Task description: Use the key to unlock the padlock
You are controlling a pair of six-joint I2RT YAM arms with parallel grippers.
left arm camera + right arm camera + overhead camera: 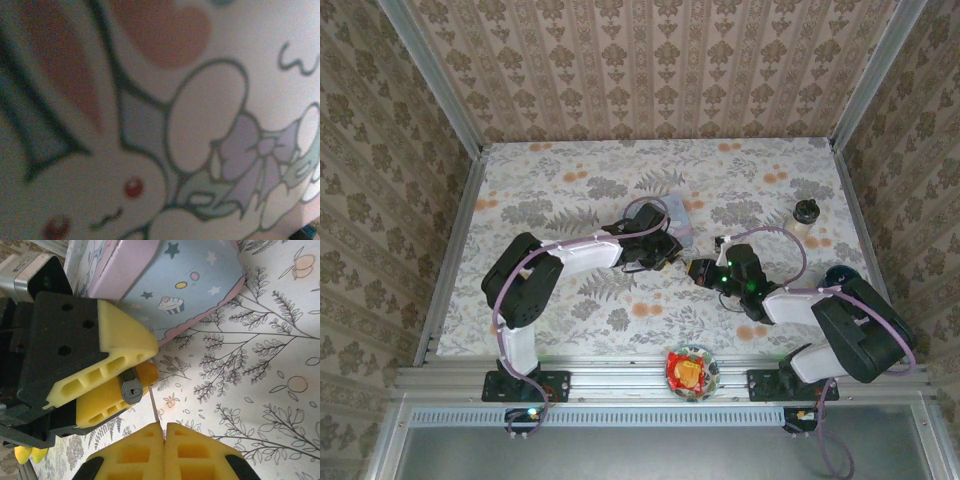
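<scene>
We judge the step in hand to be bringing the key to the lock. The left gripper (146,365) is clamped on the padlock (130,387), whose dark body sits between the yellow pads with the keyhole end poking out toward the right wrist camera. This happens near the middle of the floral table (260,390), just right of and nearer than the pale blue tin (200,285). The left wrist camera is so close to the tin that its bunny drawing blurs.

The right gripper (164,431) has its two pads pressed together with no gap showing, and it sits just right of the padlock, not touching it. We cannot make out the key. If it is pinched between those pads, it is hidden from us.

To do this well, we should keep the left grip firm and motionless so the keyhole does not swivel. We should line the right gripper's seam up with the slot before closing in, and advance straight and slowly along the keyhole's axis. A slanted approach would likely push the padlock back through the foam or knock it against the tin. We turn only once the blade is fully seated.
</scene>
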